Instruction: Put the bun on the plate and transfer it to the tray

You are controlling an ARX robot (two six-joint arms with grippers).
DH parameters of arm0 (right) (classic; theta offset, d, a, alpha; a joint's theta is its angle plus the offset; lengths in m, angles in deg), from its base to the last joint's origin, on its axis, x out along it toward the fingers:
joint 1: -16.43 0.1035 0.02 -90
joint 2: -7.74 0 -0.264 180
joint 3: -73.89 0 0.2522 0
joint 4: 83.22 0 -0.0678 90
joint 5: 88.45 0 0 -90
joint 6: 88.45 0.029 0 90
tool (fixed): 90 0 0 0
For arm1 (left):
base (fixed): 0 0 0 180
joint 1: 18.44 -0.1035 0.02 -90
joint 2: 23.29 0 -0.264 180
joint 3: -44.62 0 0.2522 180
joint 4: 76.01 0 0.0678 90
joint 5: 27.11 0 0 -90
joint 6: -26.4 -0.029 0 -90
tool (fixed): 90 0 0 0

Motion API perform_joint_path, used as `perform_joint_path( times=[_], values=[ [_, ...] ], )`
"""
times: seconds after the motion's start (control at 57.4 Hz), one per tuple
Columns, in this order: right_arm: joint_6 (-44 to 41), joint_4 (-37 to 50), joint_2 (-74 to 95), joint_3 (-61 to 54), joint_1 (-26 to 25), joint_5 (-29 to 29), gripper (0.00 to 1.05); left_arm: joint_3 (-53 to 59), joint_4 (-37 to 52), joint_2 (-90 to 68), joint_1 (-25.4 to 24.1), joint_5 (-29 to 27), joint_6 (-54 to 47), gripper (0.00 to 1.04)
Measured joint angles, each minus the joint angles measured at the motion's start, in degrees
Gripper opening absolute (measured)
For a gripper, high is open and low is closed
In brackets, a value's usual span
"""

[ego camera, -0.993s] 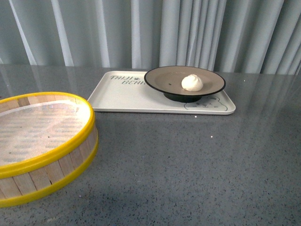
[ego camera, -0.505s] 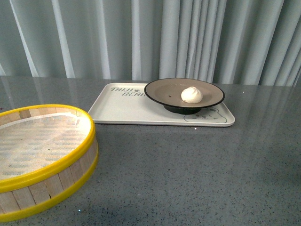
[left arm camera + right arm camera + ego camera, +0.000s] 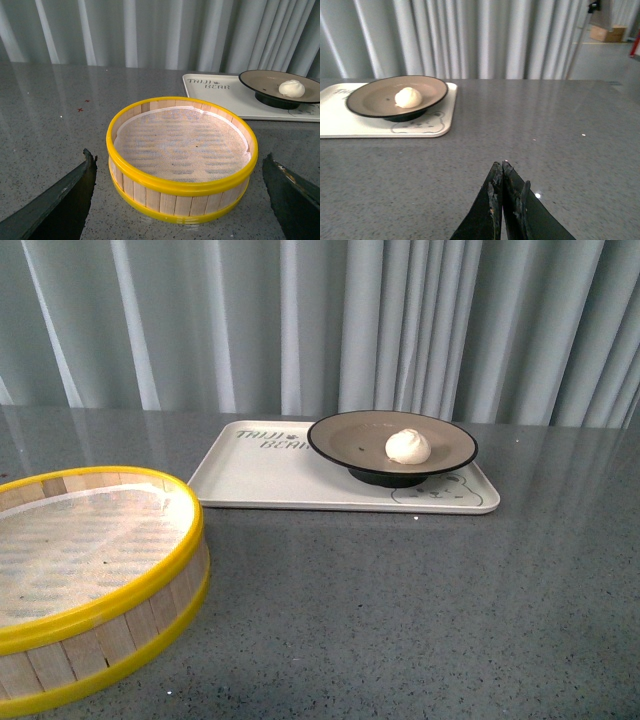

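The cream-white bun [image 3: 408,446] lies in the grey-brown plate [image 3: 350,435] with a black rim. The plate stands on the right part of the cream-white tray [image 3: 250,475] with dark lettering, at the back of the table. All three also show in the left wrist view, bun [image 3: 291,88], plate [image 3: 260,82] and tray [image 3: 235,100], and in the right wrist view, bun [image 3: 408,97], plate [image 3: 375,100] and tray [image 3: 350,125]. No arm shows in the front view. My left gripper [image 3: 180,185] is open and empty, its jaws wide on either side of the steamer basket. My right gripper [image 3: 501,167] is shut and empty over bare table, well away from the tray.
A yellow-rimmed wooden steamer basket [image 3: 60,635] with a white liner stands at the front left, also in the left wrist view [image 3: 150,192]. The table is grey speckled stone [image 3: 420,600]. Pale curtains [image 3: 300,320] hang behind it.
The front view has tilted up a little: the tray, plate and basket sit lower in the picture. Nothing on the table has moved.
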Motion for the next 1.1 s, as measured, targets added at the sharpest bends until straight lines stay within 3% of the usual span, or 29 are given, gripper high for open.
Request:
perform_joint_path(
  times=[0.122,1.098],
  values=[
    [0.0,-2.6,-4.0,-1.2,2.1,-0.5,0.02,0.0,0.0,0.0,0.0,0.0,0.0,0.98],
    [0.0,-24.4,-30.3,-4.7,2.2,-0.8,0.02,0.0,0.0,0.0,0.0,0.0,0.0,0.98]
  ],
)
